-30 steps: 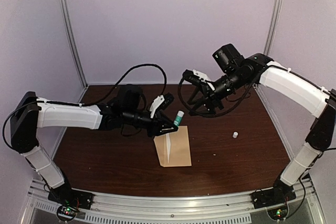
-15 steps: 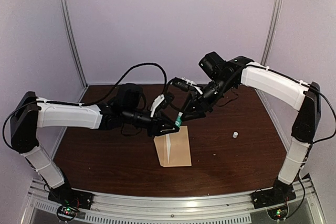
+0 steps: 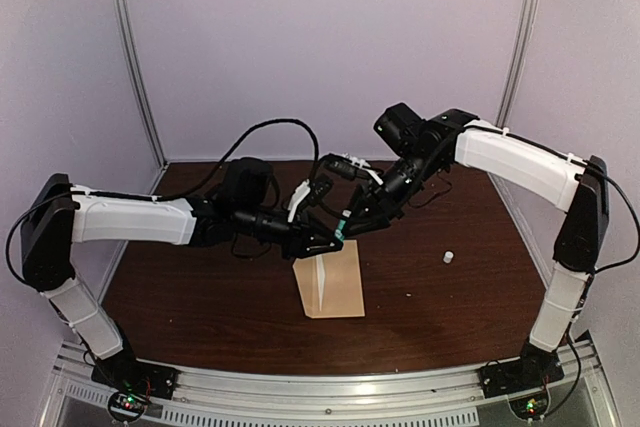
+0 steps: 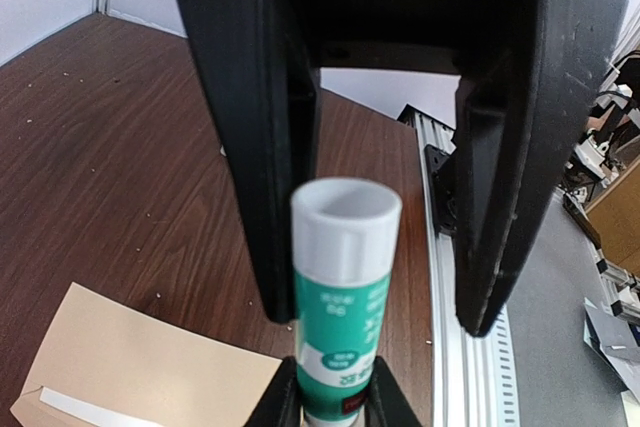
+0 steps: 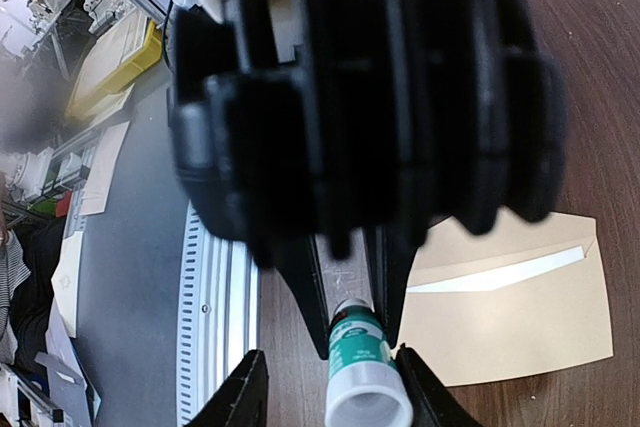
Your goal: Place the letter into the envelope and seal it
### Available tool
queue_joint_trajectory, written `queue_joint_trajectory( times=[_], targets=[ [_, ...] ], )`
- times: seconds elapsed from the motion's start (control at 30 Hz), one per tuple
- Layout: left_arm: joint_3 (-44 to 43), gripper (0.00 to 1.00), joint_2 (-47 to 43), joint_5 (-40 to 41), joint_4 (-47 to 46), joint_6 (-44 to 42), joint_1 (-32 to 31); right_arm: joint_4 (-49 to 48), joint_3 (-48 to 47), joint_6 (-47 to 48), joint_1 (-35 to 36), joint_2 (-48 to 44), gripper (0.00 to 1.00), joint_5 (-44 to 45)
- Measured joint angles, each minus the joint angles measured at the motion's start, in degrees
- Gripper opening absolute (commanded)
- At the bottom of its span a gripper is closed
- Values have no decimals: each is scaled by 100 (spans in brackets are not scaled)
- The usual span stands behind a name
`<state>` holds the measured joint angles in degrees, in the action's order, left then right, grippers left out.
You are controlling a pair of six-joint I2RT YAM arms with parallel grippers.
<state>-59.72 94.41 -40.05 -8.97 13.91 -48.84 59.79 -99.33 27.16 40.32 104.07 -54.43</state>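
My left gripper (image 3: 325, 238) is shut on the lower end of a green glue stick (image 3: 340, 229), held above the table. In the left wrist view its fingertips (image 4: 283, 399) pinch the glue stick (image 4: 345, 297) at the base. My right gripper (image 3: 352, 215) is open and straddles the stick's white end (image 5: 368, 402), with a gap showing beside it. The tan envelope (image 3: 331, 283) lies flat below them, a pale strip along its flap edge (image 5: 500, 273). The strip is the letter's edge, showing in the envelope's opening.
A small white cylinder (image 3: 448, 257) stands on the brown table (image 3: 200, 287) to the right of the envelope. Lilac walls close the back and sides. The metal rail (image 3: 330, 387) runs along the near edge.
The right arm has swung left and down to the glue stick, and its jaws have narrowed around the white end. The left arm and envelope have stayed put.
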Motion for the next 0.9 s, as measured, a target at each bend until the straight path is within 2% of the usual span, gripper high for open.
queue_joint_trajectory(
  times=[0.5,0.9],
  targets=[
    [0,13,4,-140,-7,63,0,-52,0,-66,28,0,29,7],
    [-2,13,7,-175,-39,83,0,-166,28,-87,44,0,29,4]
  ],
)
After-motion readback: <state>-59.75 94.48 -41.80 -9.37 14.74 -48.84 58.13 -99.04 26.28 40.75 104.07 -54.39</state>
